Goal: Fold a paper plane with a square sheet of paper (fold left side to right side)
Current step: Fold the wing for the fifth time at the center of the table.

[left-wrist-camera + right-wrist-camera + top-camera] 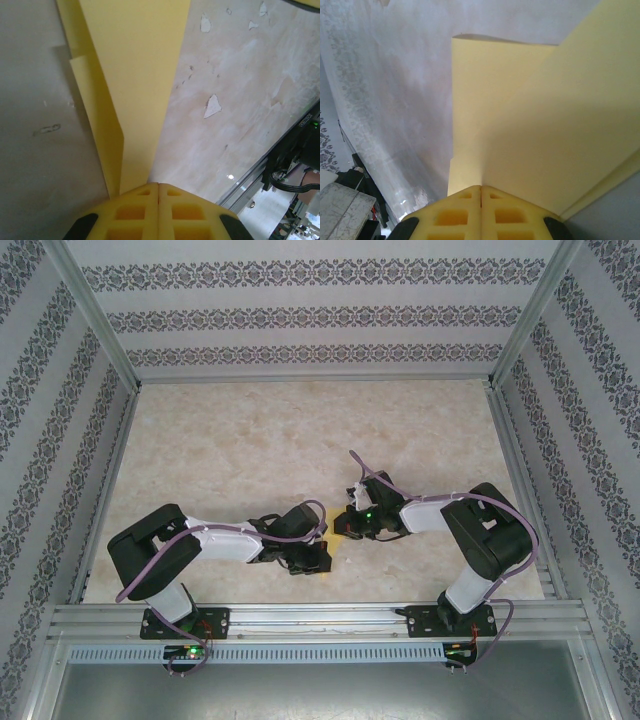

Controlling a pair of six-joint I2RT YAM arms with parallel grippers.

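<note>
Both arms reach inward and their ends meet a little right of the middle of the table (300, 440), toward its near edge. In the top view the two wrists cover most of the sheet of paper (346, 533), so just a sliver of yellow shows between them.

The left gripper (158, 186) has its yellow fingers (132, 212) pressed together with no gap, pressing down on the sheet of paper (135, 75). The sheet runs away from the fingers as a long folded strip, with a second layer stepping out along its left edge. The right gripper (481, 189) is likewise shut and pressing down on the sheet of paper (545, 125), which spreads broad to the right with a creased flap standing behind it.

The marbled tabletop beside the left strip has chipped white patches (213, 106). A metal rail (320, 618) runs along the near edge, patterned walls (320, 315) close in the left, right and far sides, and purple cables (380, 485) loop over both arms.
</note>
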